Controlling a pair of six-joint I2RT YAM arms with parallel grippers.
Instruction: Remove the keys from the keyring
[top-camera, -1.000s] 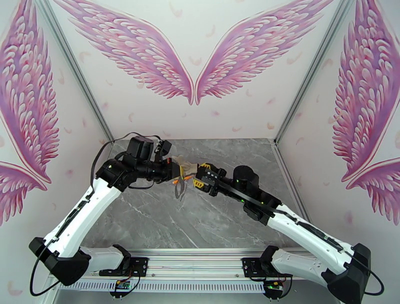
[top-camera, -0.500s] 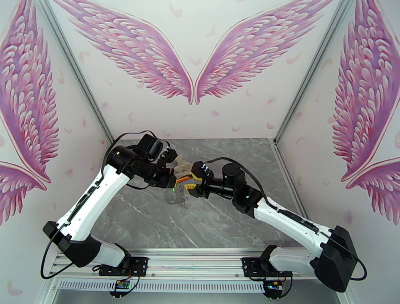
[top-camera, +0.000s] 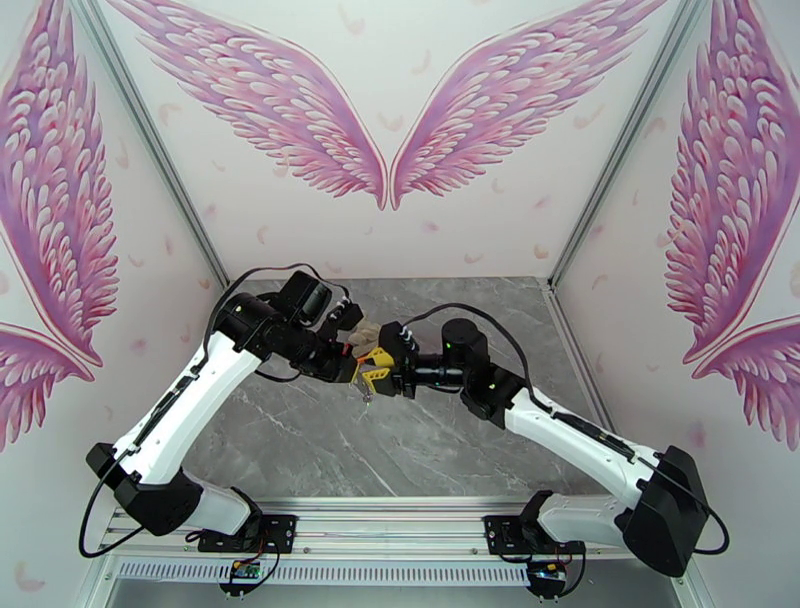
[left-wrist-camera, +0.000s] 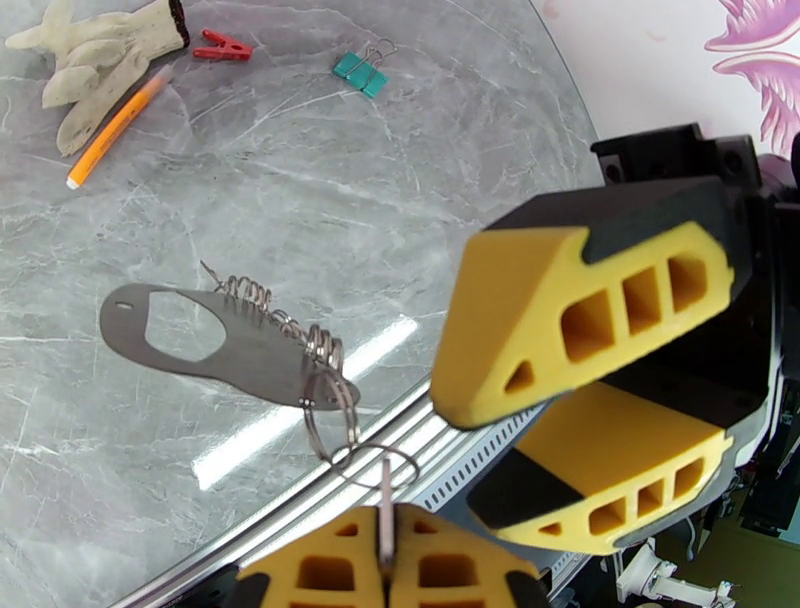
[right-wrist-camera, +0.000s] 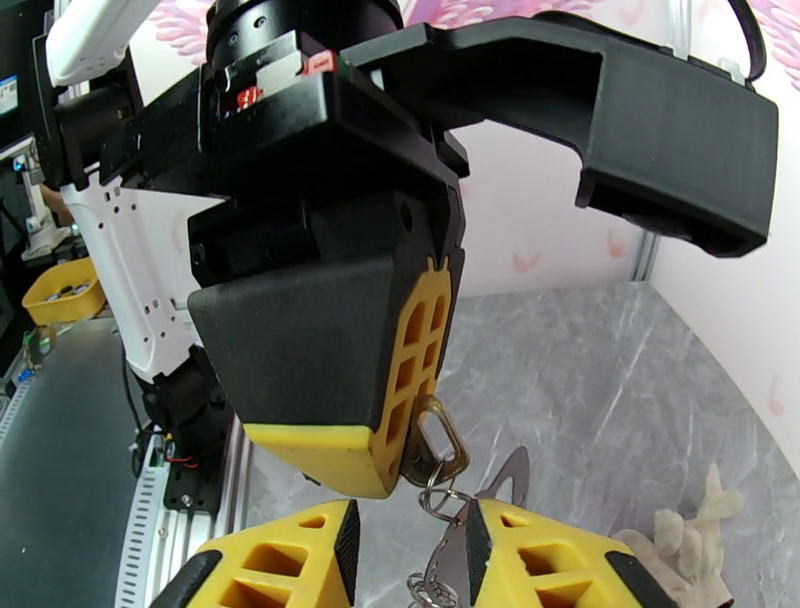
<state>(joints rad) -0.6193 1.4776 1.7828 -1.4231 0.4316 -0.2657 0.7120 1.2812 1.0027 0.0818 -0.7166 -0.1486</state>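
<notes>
In the left wrist view my left gripper (left-wrist-camera: 385, 520) is shut on a thin metal key (left-wrist-camera: 385, 495) held edge-on. Wire rings (left-wrist-camera: 330, 400) hang from it down to the flat dark grey keyring (left-wrist-camera: 200, 345), which hangs above the table. In the right wrist view the left gripper (right-wrist-camera: 415, 470) pinches the key's looped head (right-wrist-camera: 437, 447). Wire rings and part of the keyring dangle between the yellow fingers of my right gripper (right-wrist-camera: 410, 560), which is open and narrow around them. From above, both grippers (top-camera: 352, 372) (top-camera: 374, 376) meet over mid-table.
Far across the marble table (left-wrist-camera: 300, 180) lie a cream glove (left-wrist-camera: 90, 60), an orange pen (left-wrist-camera: 115, 125), a red clip (left-wrist-camera: 225, 45) and a teal binder clip (left-wrist-camera: 360, 72). The table's near rail (left-wrist-camera: 430, 440) runs below the grippers.
My right gripper has slid left up against the left gripper and narrowed its jaws around the hanging bunch. The left arm dropped lower early on, then held still.
</notes>
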